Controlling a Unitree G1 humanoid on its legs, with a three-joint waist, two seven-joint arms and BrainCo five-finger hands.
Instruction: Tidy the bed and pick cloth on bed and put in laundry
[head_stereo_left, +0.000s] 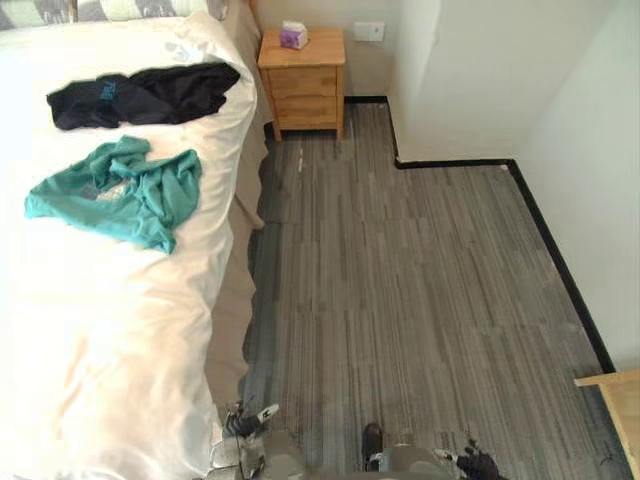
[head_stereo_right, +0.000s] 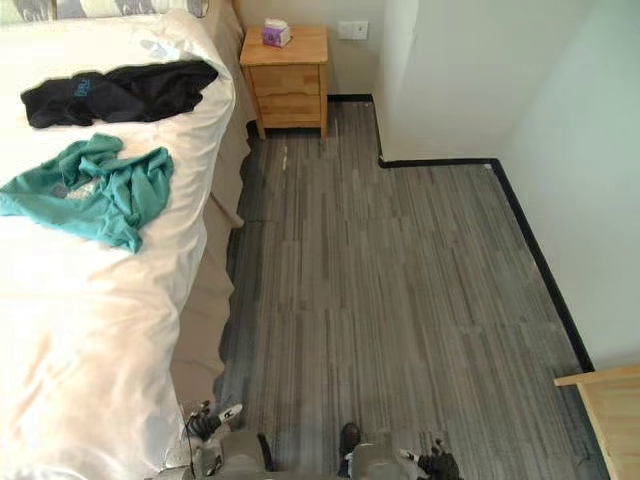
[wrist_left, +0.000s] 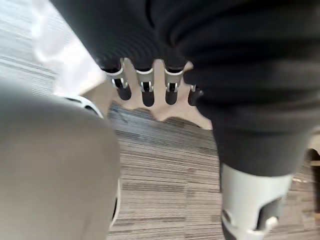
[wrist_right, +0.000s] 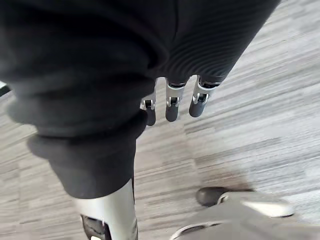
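I see teal cloth (head_stereo_left: 115, 190) and black cloth (head_stereo_left: 145, 95) lying near each other on bed (head_stereo_left: 120, 330), left hand (wrist_left: 146, 92) and right hand (wrist_right: 171, 107) over floor (head_stereo_left: 420, 280), fingers loosely straight, both empty

bed (head_stereo_left: 120, 340): white, beige skirt
nearer cloth (head_stereo_left: 120, 192): teal
farther cloth (head_stereo_left: 160, 93): black, teal mark
floor (head_stereo_left: 420, 290): grey, fine stripes
nightstand (head_stereo_left: 303, 88): light wood
tissue box (head_stereo_left: 294, 38): purple
skirting (head_stereo_left: 455, 162): black

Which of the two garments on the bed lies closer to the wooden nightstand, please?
The black garment, stretched across the head end of the bed; the teal garment lies crumpled further from the nightstand.
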